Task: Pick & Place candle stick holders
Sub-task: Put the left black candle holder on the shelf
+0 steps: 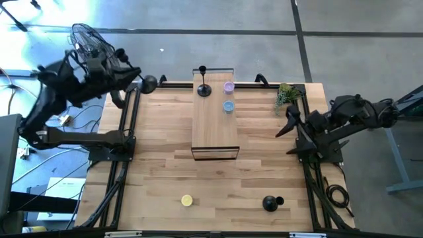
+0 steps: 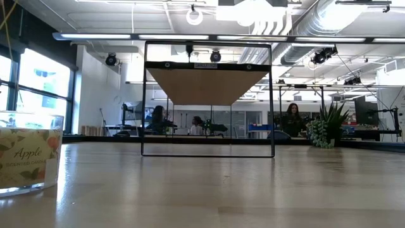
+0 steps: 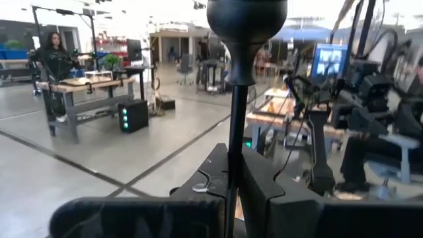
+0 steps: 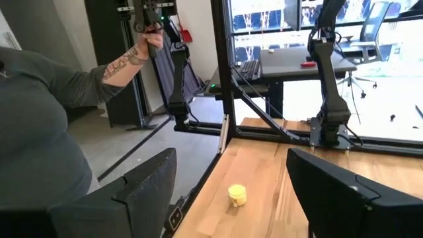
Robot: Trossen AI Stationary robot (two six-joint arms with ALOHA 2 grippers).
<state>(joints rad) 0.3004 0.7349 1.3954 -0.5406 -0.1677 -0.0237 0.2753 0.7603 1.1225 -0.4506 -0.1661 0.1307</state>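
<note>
While the left tool (image 1: 135, 84) hangs past the far left corner of the light wooden bench (image 1: 158, 172), its fingers (image 3: 264, 192) are clamped on the thin stem of a matte-black candle stick holder (image 1: 149, 83); the high view shows that holder's rounded base pointing toward the bench edge, and in the left wrist view the candle cup stands out beyond the fingers against the room. A second black candle stick holder (image 1: 204, 87) stands upright at the far end of a long wooden shelf on a thin black metal frame (image 1: 215, 125) in the middle of the bench, just beside a small purple cup (image 1: 229, 86) and a small blue cup (image 1: 229, 106). A third black holder (image 1: 271, 203) stands upright near the front right of the bench, well apart from a small yellow candle (image 1: 187, 200) near the front. The right tool (image 1: 289, 122) waits above the right edge of the bench with its fingers (image 4: 347, 192) spread apart and nothing between them, near a small green potted plant (image 1: 286, 94). A person's raised hand (image 4: 152, 39) shows in the right wrist view, beyond the bench.
</note>
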